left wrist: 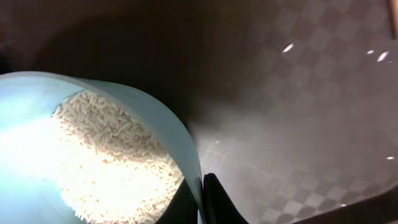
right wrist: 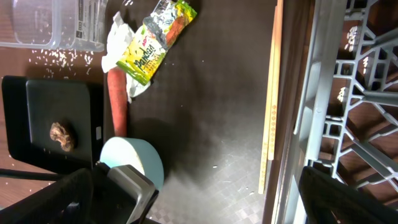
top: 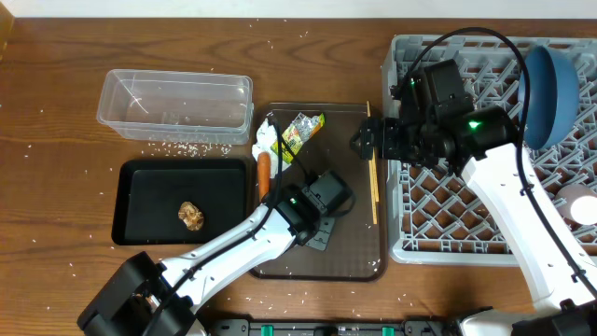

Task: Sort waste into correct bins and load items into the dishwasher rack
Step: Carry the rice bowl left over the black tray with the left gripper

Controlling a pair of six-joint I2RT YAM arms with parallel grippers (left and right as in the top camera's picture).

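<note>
My left gripper (top: 320,207) (left wrist: 202,190) is shut on the wall of a small light-blue cup (left wrist: 155,118) (right wrist: 140,158) full of white rice (left wrist: 106,155), over the brown tray. Beside the cup lie an orange carrot (right wrist: 117,102) (top: 264,175), crumpled tissue (right wrist: 117,34) and a yellow-green wrapper (right wrist: 155,38) (top: 300,131). Chopsticks (top: 372,177) (right wrist: 271,106) lie along the tray's right side. My right gripper (top: 368,140) (right wrist: 199,205) hangs open above them, at the grey rack's (top: 466,219) left edge. A dark-blue plate (top: 552,93) stands in the rack.
A clear tub (top: 177,105) sits at the back left with rice grains scattered before it. In front of it a black tray (top: 149,187) holds a brown food lump (top: 192,216) (right wrist: 62,137). A white bowl (top: 583,201) shows at the rack's right edge.
</note>
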